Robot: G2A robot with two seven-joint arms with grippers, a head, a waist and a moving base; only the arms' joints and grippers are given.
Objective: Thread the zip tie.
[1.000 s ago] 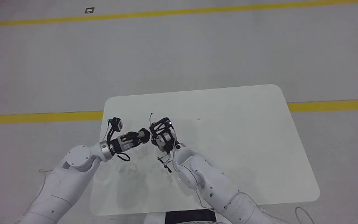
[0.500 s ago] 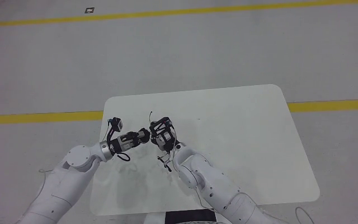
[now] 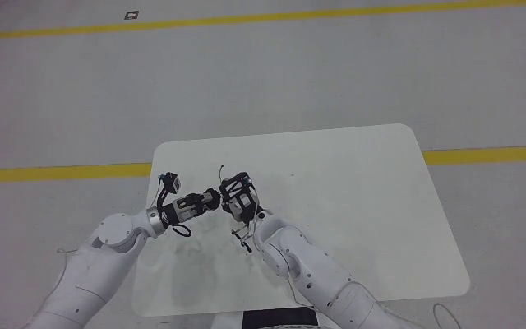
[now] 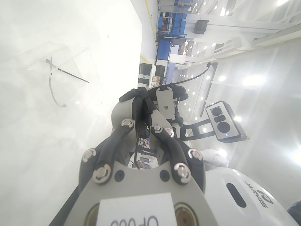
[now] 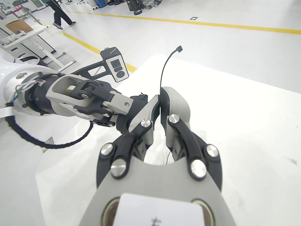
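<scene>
My right gripper (image 5: 160, 102) is shut on a thin black zip tie (image 5: 164, 66). Its strap rises from between the pads and curves to the square head at the top. The left gripper (image 5: 141, 101) meets it tip to tip, fingers closed, with a thin black strand of the tie running back between them. In the left wrist view the left gripper (image 4: 141, 99) presses against the right gripper (image 4: 165, 102), and the zip tie (image 4: 197, 75) arcs away beyond it. From above, both grippers (image 3: 215, 199) (image 3: 233, 196) meet over the near left part of the white table (image 3: 353, 189).
A second black zip tie (image 4: 70, 74) lies on a clear plastic sheet (image 4: 77, 59) on the table, close under the right arm; from above this spare tie (image 3: 241, 237) is a small dark mark. The table's right half is bare.
</scene>
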